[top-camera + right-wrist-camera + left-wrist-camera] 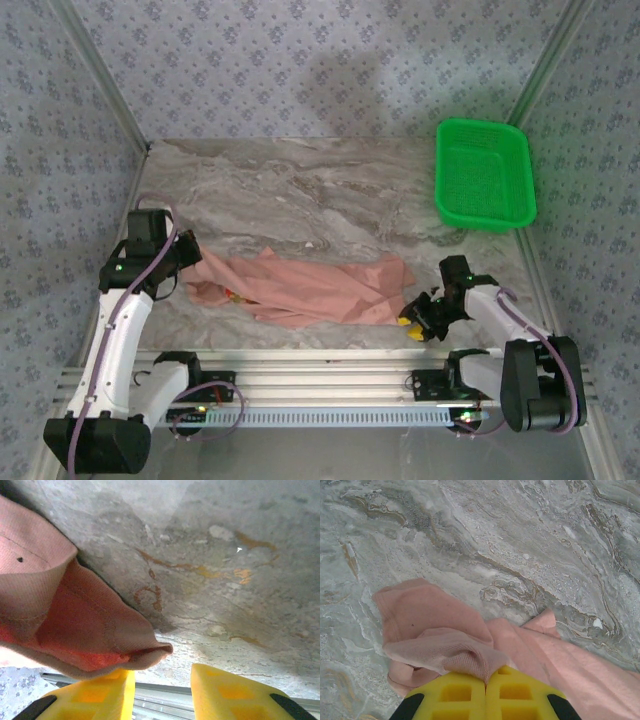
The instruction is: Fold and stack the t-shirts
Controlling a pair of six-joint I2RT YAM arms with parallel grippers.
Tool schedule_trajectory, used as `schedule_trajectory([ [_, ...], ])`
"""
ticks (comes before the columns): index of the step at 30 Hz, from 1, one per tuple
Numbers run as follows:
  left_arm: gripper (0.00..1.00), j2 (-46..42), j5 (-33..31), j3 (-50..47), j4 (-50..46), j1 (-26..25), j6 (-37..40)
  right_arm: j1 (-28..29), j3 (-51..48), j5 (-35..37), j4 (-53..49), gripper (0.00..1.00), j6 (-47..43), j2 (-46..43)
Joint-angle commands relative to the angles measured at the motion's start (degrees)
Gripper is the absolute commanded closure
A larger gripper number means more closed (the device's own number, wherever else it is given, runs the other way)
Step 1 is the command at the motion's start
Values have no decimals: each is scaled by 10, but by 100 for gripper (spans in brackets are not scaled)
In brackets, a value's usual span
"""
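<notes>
Marbled grey tabletop (330, 190) runs open across its far half and its middle. Patterned grey walls (300, 60) close it in behind and on both sides, and a ribbed metal rail (330, 365) lines the near edge.

The salmon-pink t-shirt (310, 285) lies stretched in a long, crumpled band across the near part of the table, close to the rail. The left gripper (185, 262) sits at the shirt's left end. In the left wrist view its yellow fingers (455, 695) are pressed together, with a fold of the cloth pinched between them. The right gripper (412, 322) sits at the shirt's right end. Its fingers (235, 690) stand spread with a clear gap, and a corner of the shirt hangs just above the left one.

Sleeves and neckline cannot be made out in the bunched cloth, and a small reddish mark near the left end is too small to read.

A green plastic basket (485, 180) stands in the far right corner, well apart from the shirt, and its mesh floor shows throughout.
</notes>
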Motion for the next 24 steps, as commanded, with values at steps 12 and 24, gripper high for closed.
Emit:
schedule_trajectory([
  [12,100,-7,7,-4,12,-2,-4,24,9,7,54,60,27,43],
  [24,100,-12,6,-7,10,-1,-5,38,37,39,77,68,36,104],
])
